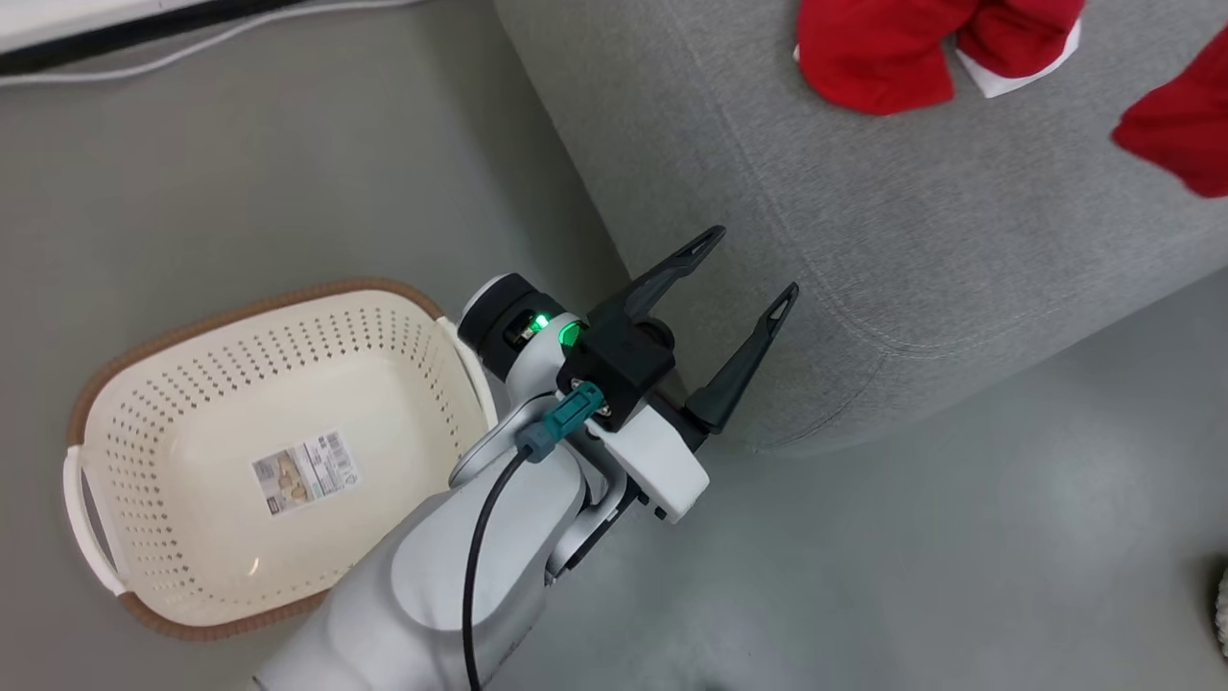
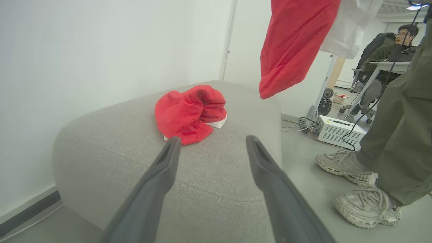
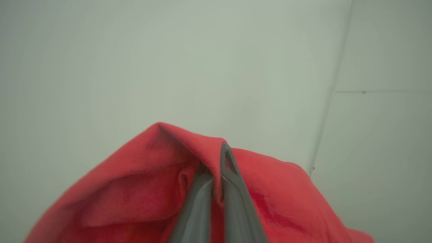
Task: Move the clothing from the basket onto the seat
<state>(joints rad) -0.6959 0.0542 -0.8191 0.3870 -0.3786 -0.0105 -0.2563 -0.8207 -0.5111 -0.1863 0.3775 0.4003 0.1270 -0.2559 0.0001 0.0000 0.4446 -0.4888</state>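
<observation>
The right end effector point(image 3: 216, 158) is clamped on a hanging red garment point(image 3: 135, 189) above the grey sofa point(image 1: 863, 221), where a crumpled red garment point(image 2: 190, 114) lies. The left end effector point(image 1: 751, 261), fingers apart and holding nothing, hovers between sofa and basket point(image 1: 173, 403). Released near the rounded edge, the hanging piece could slide to the floor point(image 1: 959, 537)
</observation>
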